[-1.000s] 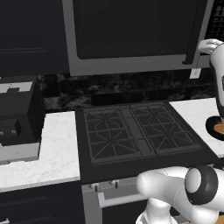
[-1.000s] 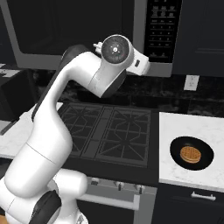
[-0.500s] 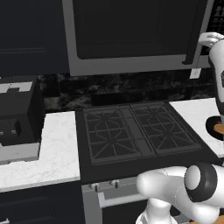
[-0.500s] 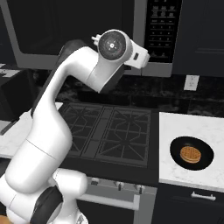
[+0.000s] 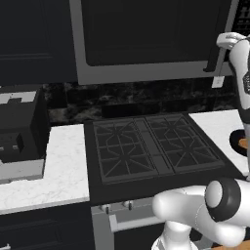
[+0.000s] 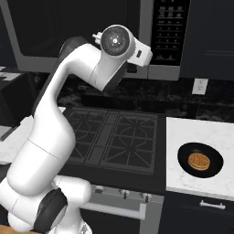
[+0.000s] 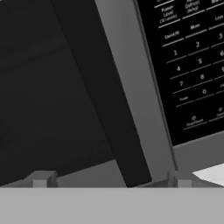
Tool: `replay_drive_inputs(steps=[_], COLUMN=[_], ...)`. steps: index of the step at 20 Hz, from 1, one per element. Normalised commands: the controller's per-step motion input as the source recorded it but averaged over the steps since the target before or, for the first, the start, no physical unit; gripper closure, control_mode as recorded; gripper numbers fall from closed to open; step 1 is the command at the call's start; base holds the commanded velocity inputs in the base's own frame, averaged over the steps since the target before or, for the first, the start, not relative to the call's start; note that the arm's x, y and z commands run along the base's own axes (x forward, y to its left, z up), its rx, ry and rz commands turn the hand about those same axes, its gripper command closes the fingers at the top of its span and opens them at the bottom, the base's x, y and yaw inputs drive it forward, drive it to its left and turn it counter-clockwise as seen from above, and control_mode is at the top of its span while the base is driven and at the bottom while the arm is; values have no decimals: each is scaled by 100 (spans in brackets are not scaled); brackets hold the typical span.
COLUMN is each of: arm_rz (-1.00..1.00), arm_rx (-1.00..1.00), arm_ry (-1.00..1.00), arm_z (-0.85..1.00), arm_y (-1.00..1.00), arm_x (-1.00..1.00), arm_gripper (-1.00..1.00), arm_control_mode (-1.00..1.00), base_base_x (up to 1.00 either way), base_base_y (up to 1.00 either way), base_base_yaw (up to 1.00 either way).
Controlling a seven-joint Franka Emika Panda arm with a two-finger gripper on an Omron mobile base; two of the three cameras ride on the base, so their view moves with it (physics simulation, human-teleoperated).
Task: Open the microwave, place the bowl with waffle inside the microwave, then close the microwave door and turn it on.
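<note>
both gripper [image 7: 109, 180] fingertips astride door handle [image 7: 103, 94]

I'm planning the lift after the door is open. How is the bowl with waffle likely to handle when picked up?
The bowl with waffle looks shallow and wide with a low rim, so it probably sits stable and will not roll. It likely feels light and stiff. The waffle lies loose and flat inside, so tilting could let it slide out.

On the dark button panel [image 7: 192, 65] of the large grey-framed microwave [image 7: 131, 92], upper right of the hand view, white digits 1 to 9 and 0 read clearly; "Power Level", "Defrost", "Clock" and "Timer" are faint; remaining labels are too blurred.
</note>
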Motion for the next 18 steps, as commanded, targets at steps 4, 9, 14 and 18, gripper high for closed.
replay_drive_inputs(steps=[4, 9, 14, 18], arm_rz=[2, 1, 2, 1], arm_rx=[0, 0, 1, 1], arm_ry=[0, 0, 0, 0], arm_z=[0, 0, 0, 1], arm_y=[1, 0, 0, -18], arm_x=[34, 48, 54, 50], arm_gripper=[-100, -100, -100, -100], arm_control_mode=[-100, -100, -100, -100], base_base_x=[0, 0, 0, 0], base_base_y=[0, 0, 0, 0], base_base_yaw=[0, 0, 0, 0])
